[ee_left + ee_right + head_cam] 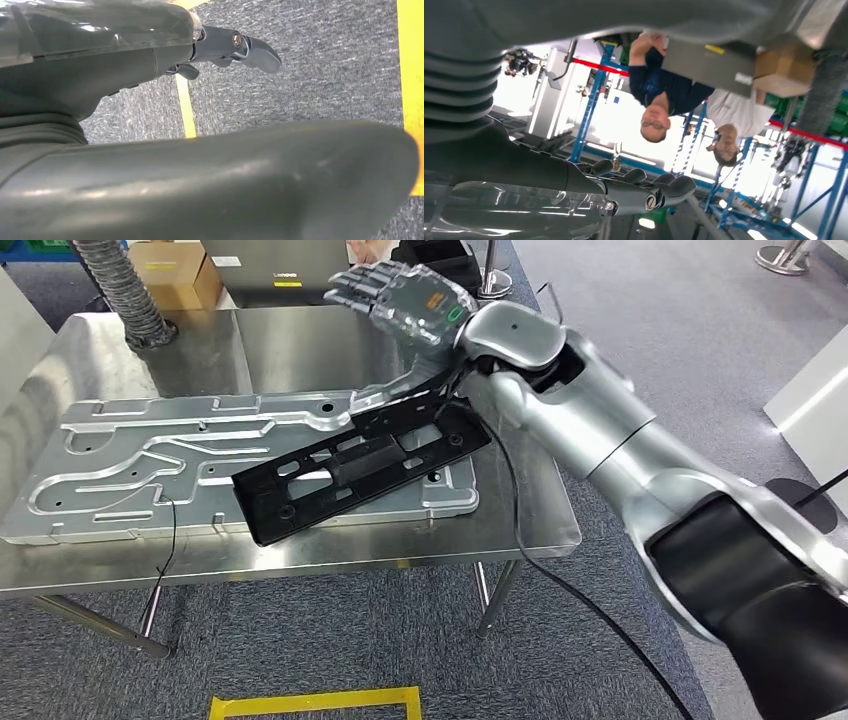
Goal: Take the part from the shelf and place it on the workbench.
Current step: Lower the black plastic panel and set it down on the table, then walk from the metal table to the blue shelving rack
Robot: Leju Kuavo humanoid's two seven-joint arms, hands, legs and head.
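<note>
Right hand [400, 300] is raised above the desk [300, 550], fingers spread, holding nothing. One black part [360, 465] lies flat across one silver panel [150, 465] on the desk. Left hand [235, 47]: holding nothing.

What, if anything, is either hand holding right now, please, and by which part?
Nothing is held. The right hand is above the workbench with fingers spread, clear of the black part lying on the metal plate. The left hand holds nothing either.
</note>
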